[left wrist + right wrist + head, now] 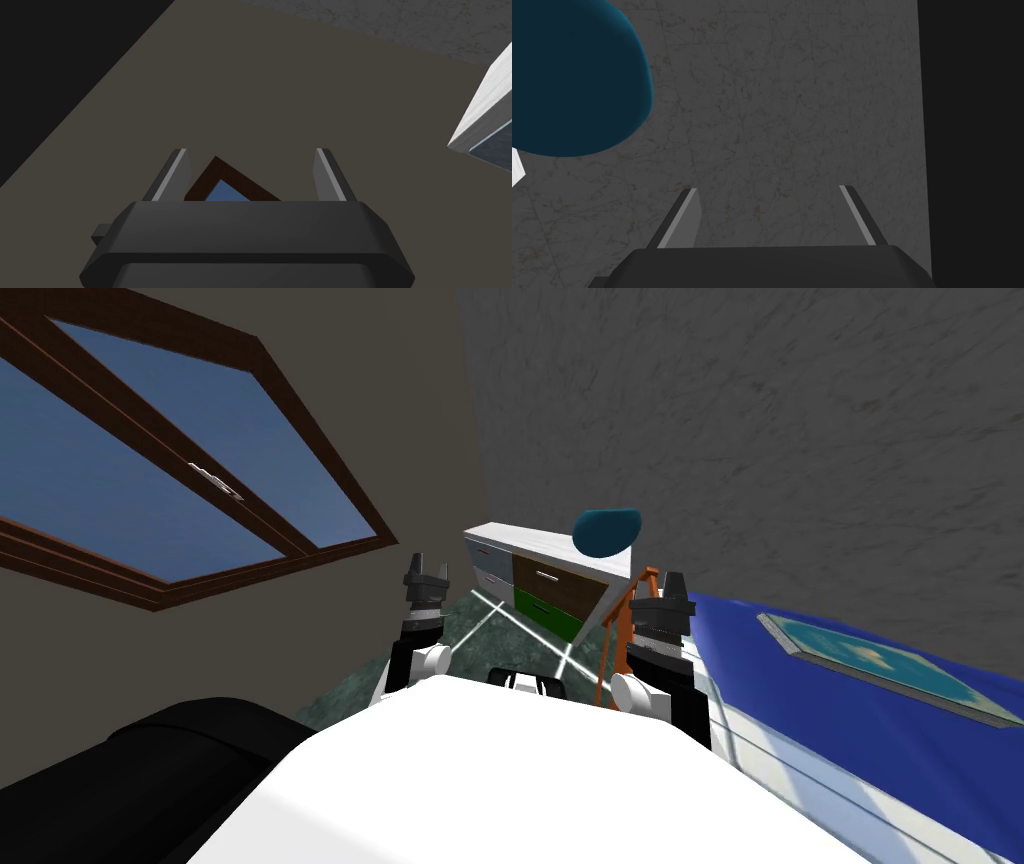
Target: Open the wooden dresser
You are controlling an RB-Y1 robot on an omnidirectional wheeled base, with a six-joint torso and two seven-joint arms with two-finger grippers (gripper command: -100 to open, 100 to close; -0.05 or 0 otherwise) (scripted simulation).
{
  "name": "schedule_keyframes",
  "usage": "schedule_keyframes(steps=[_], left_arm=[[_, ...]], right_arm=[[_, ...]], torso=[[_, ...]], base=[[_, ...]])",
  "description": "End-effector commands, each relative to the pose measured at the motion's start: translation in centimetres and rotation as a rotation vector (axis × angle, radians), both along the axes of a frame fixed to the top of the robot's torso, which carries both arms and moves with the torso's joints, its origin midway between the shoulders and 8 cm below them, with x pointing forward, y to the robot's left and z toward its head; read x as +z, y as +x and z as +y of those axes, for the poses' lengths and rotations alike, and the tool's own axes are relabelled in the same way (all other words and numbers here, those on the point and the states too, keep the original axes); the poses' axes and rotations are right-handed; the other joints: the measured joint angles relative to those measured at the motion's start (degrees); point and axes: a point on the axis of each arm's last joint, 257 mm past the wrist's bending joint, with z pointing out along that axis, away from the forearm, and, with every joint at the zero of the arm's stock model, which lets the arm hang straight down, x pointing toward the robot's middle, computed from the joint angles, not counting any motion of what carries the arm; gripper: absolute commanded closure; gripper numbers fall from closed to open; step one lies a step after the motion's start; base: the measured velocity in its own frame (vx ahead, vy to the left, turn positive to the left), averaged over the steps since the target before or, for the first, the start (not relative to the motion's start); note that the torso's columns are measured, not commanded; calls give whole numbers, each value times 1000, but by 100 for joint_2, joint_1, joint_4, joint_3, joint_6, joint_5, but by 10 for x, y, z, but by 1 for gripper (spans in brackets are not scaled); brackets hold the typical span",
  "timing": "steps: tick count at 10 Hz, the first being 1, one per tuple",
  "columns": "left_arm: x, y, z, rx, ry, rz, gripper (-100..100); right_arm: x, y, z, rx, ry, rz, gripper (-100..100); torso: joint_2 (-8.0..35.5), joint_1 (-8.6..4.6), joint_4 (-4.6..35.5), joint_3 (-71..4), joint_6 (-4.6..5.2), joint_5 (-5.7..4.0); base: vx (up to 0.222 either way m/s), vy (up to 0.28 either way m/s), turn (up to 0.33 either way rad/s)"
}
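Left pincer and right pincer are hanging wide and empty, well short of the dresser, so approaching squarely toward one drawer handle is looking wisest.

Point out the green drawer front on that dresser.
The green drawer sits directly under the dark brown drawer, lowest on the dresser. The narrower drawers beside them are grey.

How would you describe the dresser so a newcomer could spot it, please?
Follow the grey marbled wall toward the window wall. The dresser stands in that corner, near the blue bed. Its white top carries a teal blob, above brown and green drawer fronts.
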Motion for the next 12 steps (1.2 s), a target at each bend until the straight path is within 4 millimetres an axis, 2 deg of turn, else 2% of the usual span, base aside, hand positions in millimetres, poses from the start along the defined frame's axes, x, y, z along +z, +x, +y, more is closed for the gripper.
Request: schedule_keyframes(steps=[1, 2, 4, 8, 9, 11, 12], left_arm=[[0, 0, 0, 0, 0, 0, 0], [0, 0, 0, 0, 0, 0, 0], [0, 0, 0, 0, 0, 1, 0], [0, 0, 0, 0, 0, 1, 0], [0, 0, 0, 0, 0, 1, 0], [0, 0, 0, 0, 0, 1, 0], [0, 0, 0, 0, 0, 1, 0]], right_arm=[[0, 0, 0, 0, 0, 0, 0], [-4, 4, 3, 4, -57, 26, -100], [-14, 13, 5, -8, -152, 77, -100], [-50, 38, -6, -98, -381, 227, -100], [-50, 38, -5, -100, -388, 230, -100], [-74, 52, -20, -170, -514, 326, -100], [-74, 52, -19, -173, -525, 327, -100]], torso=[[423, 0, 423, -846, 0, 0], [846, 0, 846, -1692, 0, 0], [1088, -1, 1090, -2201, -1, 0], [1110, -1, 1113, -2232, 0, 0], [1108, 2, 1113, -2233, -2, 0], [1118, 2, 1116, -2226, -1, 1], [1112, 0, 1114, -2230, -2, 0]], base=[[0, 0, 0], [12, 0, 62], [23, -3, 133], [44, -9, 207], [41, -8, 86], [41, -9, 216], [38, -9, 109]])
